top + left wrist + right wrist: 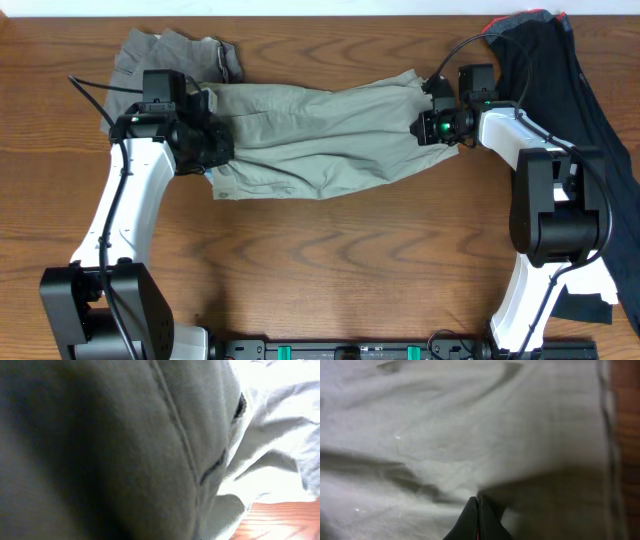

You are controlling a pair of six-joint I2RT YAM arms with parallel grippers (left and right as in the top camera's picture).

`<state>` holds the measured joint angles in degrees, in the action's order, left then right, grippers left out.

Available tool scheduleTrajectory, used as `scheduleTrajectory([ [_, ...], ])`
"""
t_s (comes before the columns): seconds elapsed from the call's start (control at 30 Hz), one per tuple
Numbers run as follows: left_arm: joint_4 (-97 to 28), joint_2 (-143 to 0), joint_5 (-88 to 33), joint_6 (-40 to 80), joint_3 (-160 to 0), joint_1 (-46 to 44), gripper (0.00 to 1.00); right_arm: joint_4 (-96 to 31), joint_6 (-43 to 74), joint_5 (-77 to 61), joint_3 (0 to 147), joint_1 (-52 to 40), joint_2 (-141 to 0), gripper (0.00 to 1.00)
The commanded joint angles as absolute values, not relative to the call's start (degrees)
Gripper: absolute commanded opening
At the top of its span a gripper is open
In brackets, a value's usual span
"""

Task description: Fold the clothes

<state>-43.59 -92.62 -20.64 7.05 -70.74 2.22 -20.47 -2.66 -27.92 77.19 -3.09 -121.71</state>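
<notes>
Khaki crumpled shorts (pixel 310 135) pinched in right hand (pixel 478 510), left hand's (pixel 208 145) grip hidden by cloth.

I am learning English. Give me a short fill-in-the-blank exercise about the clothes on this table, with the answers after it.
1. The khaki shorts lie stretched between the two arms on a ___ table.
2. The black garment lies on the robot's ___ side.
3. The grey shorts lie on the robot's ___ side.
4. In the right wrist view, the fingers are ___, not open.

Answers: wooden; right; left; shut
</notes>
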Motion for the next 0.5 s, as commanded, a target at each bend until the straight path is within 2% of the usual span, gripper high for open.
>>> scheduleTrajectory([
  [0.0, -44.21, -91.61, -17.04, 6.09, -70.85, 2.68, 0.06, -20.95, -0.86, -31.16, 79.29, -3.18, -122.69, 0.01],
  [0.47, -46.26, -91.61, -14.41, 6.09, -71.18, 2.79, 0.06, -23.86, -1.02, -26.98, 81.52, -3.18, -122.72, 0.01],
])
